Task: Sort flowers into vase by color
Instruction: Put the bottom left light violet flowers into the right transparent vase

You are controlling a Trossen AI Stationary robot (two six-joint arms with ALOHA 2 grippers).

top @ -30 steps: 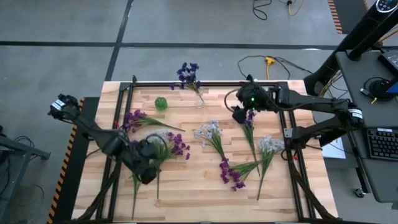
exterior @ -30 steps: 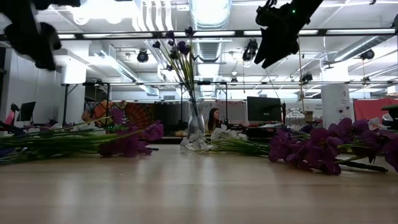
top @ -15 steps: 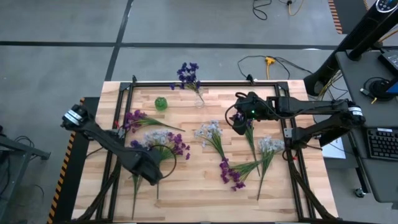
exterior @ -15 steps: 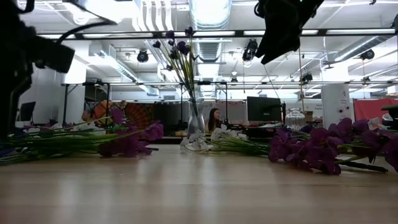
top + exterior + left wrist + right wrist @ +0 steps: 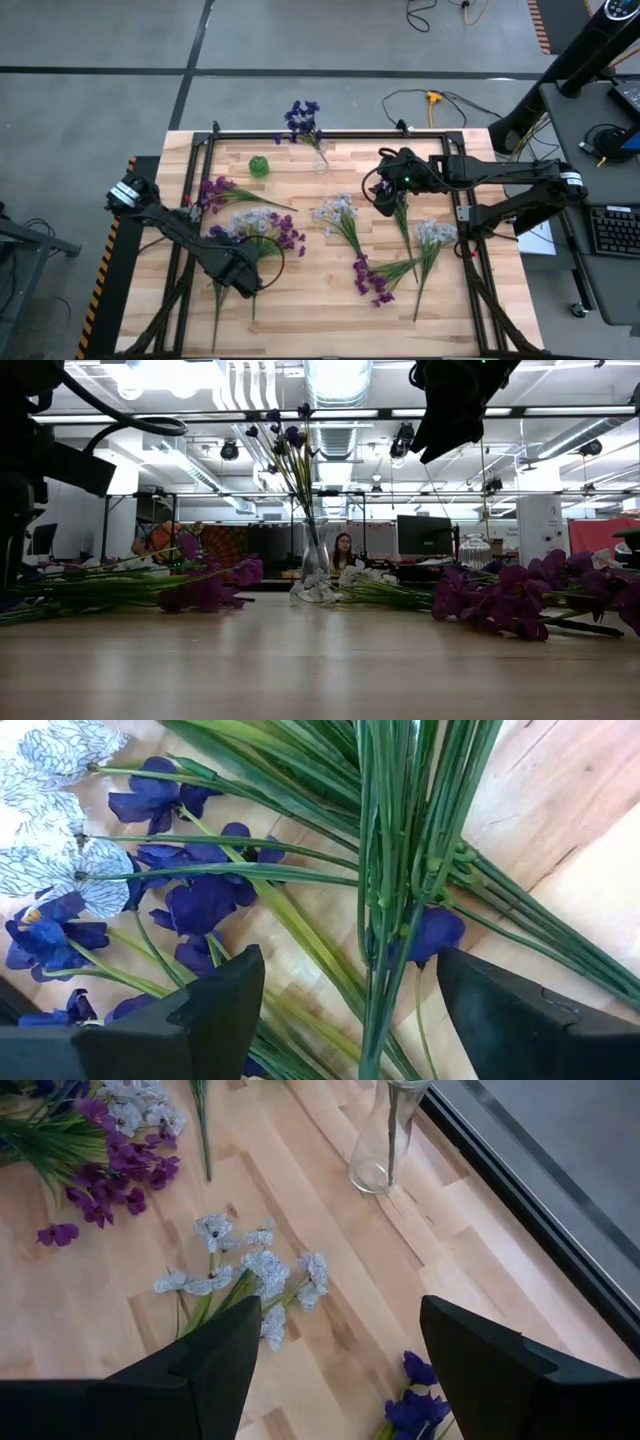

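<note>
One dark sprig stood in the vase (image 5: 321, 160) at the counter's (image 5: 300, 310) far edge; the other flowers (image 5: 345, 215) lay scattered. The left gripper (image 5: 345, 1010) gaped over stems, the right gripper (image 5: 340, 1370) hovered open, empty.

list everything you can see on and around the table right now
glass vase: one, clear, far edge of the table, holding dark blue-violet flowers
green object: one, small, bright green, on the table left of the vase
magenta-purple flowers: one sprig, left side of the table
mixed bunch: one pile, pale and violet blossoms, under the left arm
pale flowers: one sprig, whitish, table centre
pale flowers: one sprig, whitish, right side
magenta-purple flowers: one sprig, near right of centre
blue-violet sprig: one, under the right arm
table: one, light wood
person: one, seated in the room behind
left gripper: jaws open over the green stems
right gripper: jaws open, above the table
</note>
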